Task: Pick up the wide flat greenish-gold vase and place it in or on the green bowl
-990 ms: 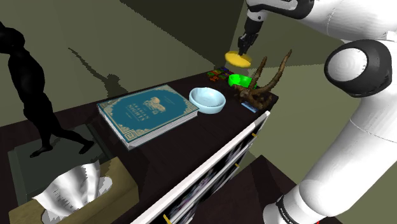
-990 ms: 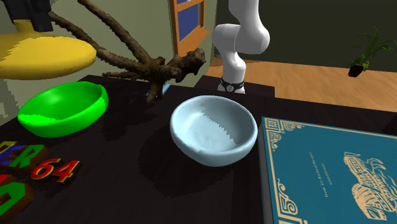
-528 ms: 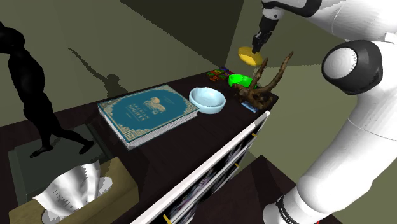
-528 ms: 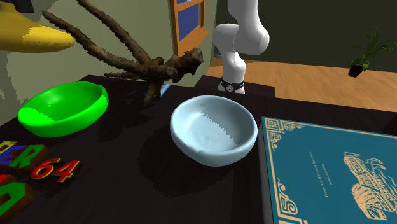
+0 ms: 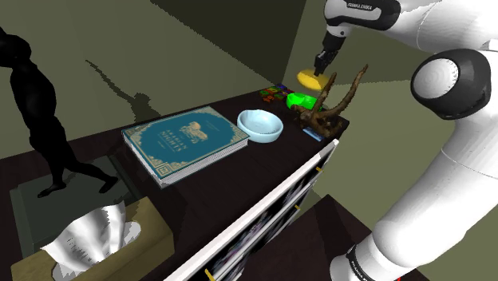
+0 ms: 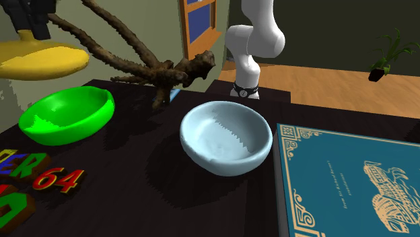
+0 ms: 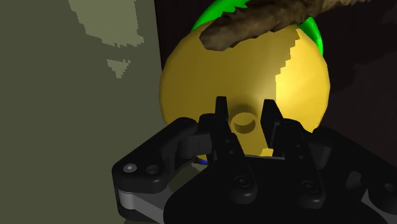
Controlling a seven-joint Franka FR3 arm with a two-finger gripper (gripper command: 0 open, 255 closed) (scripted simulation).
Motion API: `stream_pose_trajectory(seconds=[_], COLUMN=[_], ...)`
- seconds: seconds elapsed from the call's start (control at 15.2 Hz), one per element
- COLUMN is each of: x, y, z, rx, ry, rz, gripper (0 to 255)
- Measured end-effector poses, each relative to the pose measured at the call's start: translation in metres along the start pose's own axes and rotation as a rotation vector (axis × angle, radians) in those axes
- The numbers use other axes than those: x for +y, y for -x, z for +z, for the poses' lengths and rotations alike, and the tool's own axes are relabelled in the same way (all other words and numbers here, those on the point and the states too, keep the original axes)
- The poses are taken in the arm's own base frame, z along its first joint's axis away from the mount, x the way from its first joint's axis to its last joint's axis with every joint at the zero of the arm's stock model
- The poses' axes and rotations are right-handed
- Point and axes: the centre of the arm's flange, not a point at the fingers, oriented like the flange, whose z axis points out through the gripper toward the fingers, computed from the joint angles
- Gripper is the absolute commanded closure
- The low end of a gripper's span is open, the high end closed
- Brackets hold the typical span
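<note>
- Dark tabletop (image 6: 134,182) carries everything. A blue book (image 6: 350,182) lies at the second exterior view's right, well apart from the work.
- Brown branch (image 6: 155,64) sprawls at the far side, just beside the green bowl (image 6: 67,114). One limb reaches close over the drop path, so it could snag the load.
- Pale blue bowl (image 6: 225,138) sits near the middle, between the book and the green bowl.
- The green bowl is empty, at the second exterior view's left.
- Yellow-gold vase (image 6: 44,59) hangs in the air above the green bowl and a little to its left, clear of the rim.
  - It looks rigid, smooth and probably breakable.
  - Its wide flat body under a narrow neck may tip or slip if jolted.
  - The neck is the only good place to hold it.
- Black gripper (image 7: 245,111) has its jaws pinching that small neck from both sides.
</note>
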Motion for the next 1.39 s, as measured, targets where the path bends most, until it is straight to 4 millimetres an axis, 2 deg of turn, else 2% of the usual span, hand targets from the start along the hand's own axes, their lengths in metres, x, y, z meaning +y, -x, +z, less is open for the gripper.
stream_pose_trajectory(seconds=[0.79,1.25,1.32,1.39], x=[-0.009,-0.011,-0.011,-0.011], y=[0.007,0.008,0.008,0.008], z=[0.063,0.068,0.068,0.068], rx=[0.0,0.0,0.0,0.0], ry=[0.0,0.0,0.0,0.0], rz=[0.0,0.0,0.0,0.0], gripper=[255,255,0,0])
